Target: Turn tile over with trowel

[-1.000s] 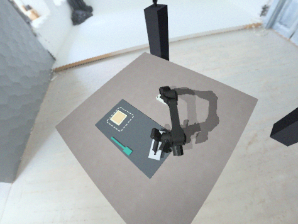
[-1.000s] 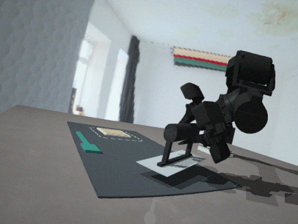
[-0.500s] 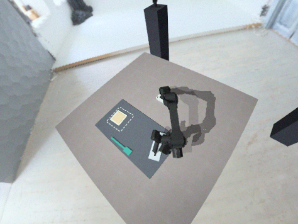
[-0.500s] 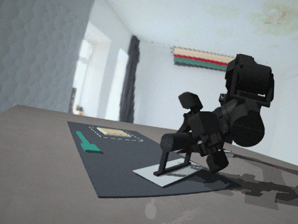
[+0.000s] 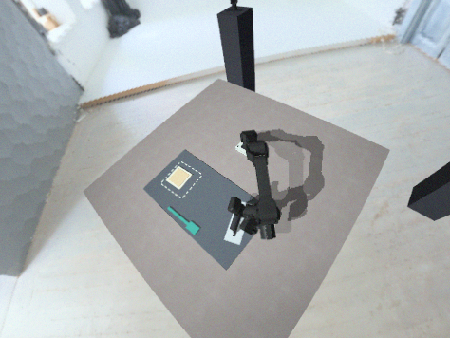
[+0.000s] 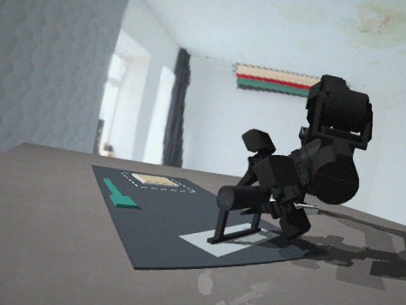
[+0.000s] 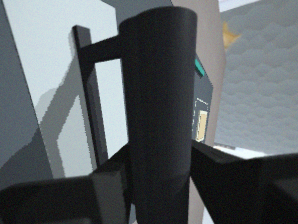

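1 closed hand (image 5: 238,219) (image 6: 247,199) (image 7: 156,142) around 1 trowel's (image 5: 232,237) (image 6: 217,249) (image 7: 159,75) handle, 1 tile (image 5: 179,177) (image 6: 154,179) (image 7: 202,125), 1 green tool (image 5: 192,227) (image 6: 124,201) (image 7: 200,68), 1 mat (image 5: 209,195) (image 6: 163,223) (image 7: 199,96)

Teal paddle-shaped tool (image 5: 192,227) (image 6: 124,201) (image 7: 199,68) lying left of centre in the top view, black post (image 5: 238,49) at upper centre, striped hanging (image 6: 274,80) at upper right of the exterior view, dark curtain (image 6: 176,111) left of it.
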`<state>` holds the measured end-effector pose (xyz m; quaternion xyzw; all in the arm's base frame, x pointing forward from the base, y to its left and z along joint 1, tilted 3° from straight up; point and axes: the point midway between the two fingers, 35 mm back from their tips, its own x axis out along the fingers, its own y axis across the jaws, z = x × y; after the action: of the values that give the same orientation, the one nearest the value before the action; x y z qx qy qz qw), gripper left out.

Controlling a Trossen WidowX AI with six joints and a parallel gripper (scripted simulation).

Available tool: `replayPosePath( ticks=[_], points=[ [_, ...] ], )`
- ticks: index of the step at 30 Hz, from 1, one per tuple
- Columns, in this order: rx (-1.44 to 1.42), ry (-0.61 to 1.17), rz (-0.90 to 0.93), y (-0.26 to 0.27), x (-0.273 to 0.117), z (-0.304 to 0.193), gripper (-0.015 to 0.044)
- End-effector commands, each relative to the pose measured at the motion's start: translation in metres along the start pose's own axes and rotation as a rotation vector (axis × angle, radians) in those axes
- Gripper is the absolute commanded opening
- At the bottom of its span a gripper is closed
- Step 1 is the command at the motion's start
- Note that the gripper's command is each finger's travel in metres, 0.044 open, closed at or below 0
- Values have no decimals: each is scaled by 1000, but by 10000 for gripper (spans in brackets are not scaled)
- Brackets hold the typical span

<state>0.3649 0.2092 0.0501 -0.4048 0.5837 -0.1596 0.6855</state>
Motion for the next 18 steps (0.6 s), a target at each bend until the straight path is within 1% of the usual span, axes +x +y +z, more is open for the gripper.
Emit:
replayPosePath(
  ticks=[1, 2, 11, 18],
  points=[
    [5, -1, 0, 0, 0, 1, 289],
    [5, -1, 0, 0, 0, 1, 300],
    [1, 0, 1, -2, -1, -1, 300],
    [-19, -29, 10, -57, -33, -45, 300]
  ],
)
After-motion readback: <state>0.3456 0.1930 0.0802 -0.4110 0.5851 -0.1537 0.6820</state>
